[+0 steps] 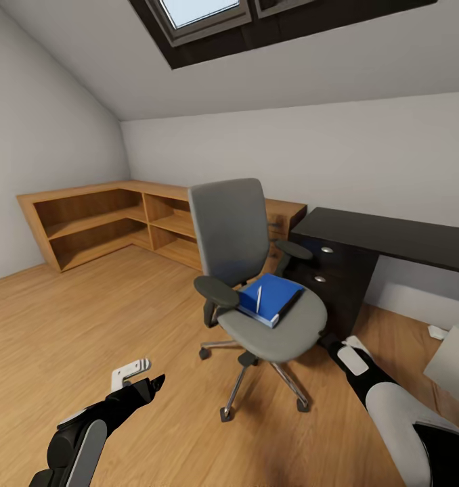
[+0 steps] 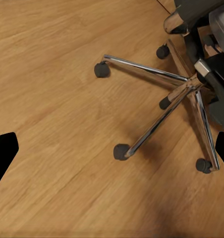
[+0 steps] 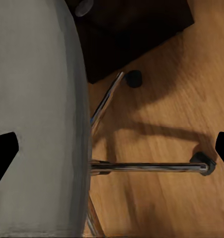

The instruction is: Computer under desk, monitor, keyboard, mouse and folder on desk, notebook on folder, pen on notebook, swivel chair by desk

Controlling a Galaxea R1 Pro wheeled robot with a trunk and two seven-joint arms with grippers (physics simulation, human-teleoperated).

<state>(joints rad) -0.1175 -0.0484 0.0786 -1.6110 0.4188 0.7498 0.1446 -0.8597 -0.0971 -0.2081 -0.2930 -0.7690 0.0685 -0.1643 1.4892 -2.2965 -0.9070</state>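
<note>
The left end effector (image 1: 148, 382) is hanging open over the wooden floor (image 1: 87, 318), with nothing in it. The swivel chair (image 1: 256, 284) is sitting just ahead of it, carrying the blue folder (image 1: 273, 297) and the pen (image 1: 258, 298). The right end effector (image 1: 338, 346) is touching the seat edge; I cannot tell if it is open. The black tabletop (image 1: 392, 233) is standing behind it.

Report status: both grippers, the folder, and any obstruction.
Left gripper open, empty, low over floor. Right gripper beside swivel chair, state unclear. Blue folder on seat, pen atop. Armrests flank it.
</note>
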